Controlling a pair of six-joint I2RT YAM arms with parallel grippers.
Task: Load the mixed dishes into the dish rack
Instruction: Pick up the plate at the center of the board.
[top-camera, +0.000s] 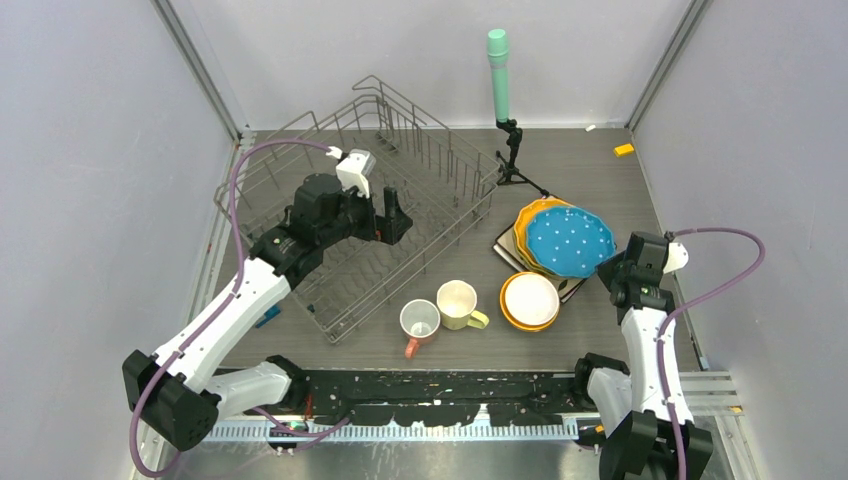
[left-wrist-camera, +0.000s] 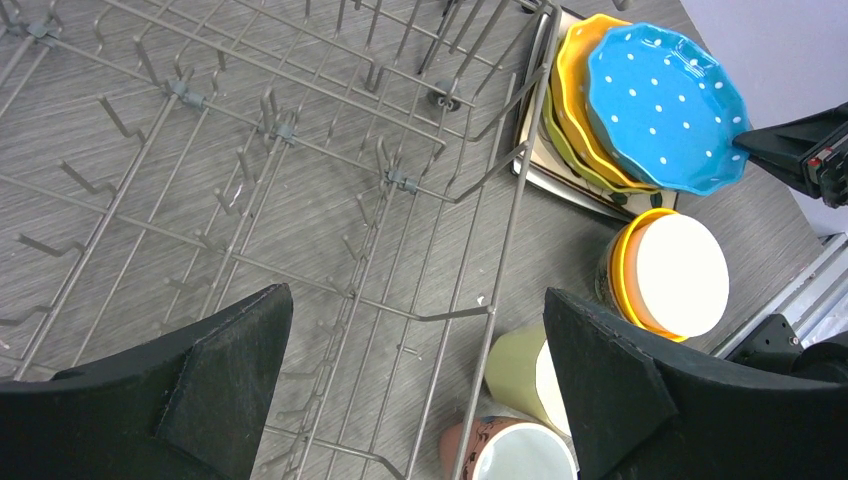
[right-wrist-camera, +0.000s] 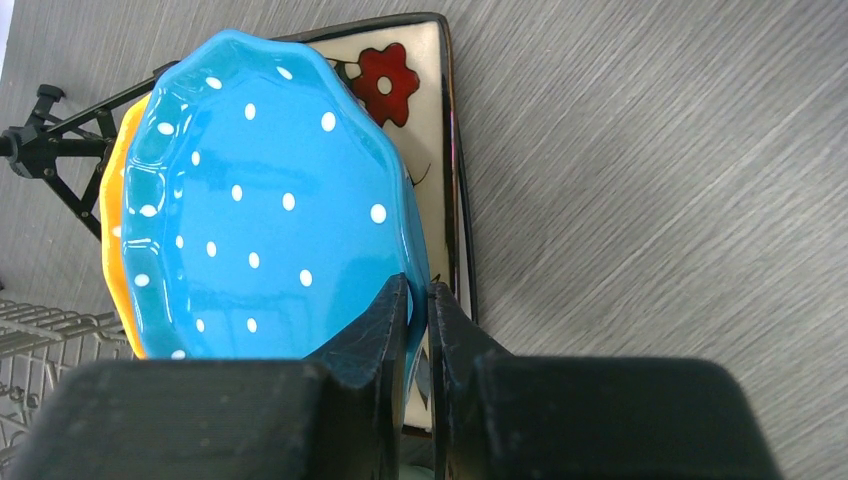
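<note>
The dish rack of grey wire holds no dishes in the parts I see. My left gripper hangs open over its floor, nothing between the fingers. A dotted blue plate tops a stack of orange and yellow-green plates on a white square plate. My right gripper is shut on the blue plate's rim. A white bowl sits in an orange bowl. A pale-yellow mug and a pink mug stand beside the rack.
A green-topped cylinder on a black tripod stands just behind the plate stack. A small orange piece lies at the back right. A blue-green box peeks out left of the rack. Walls close in on three sides.
</note>
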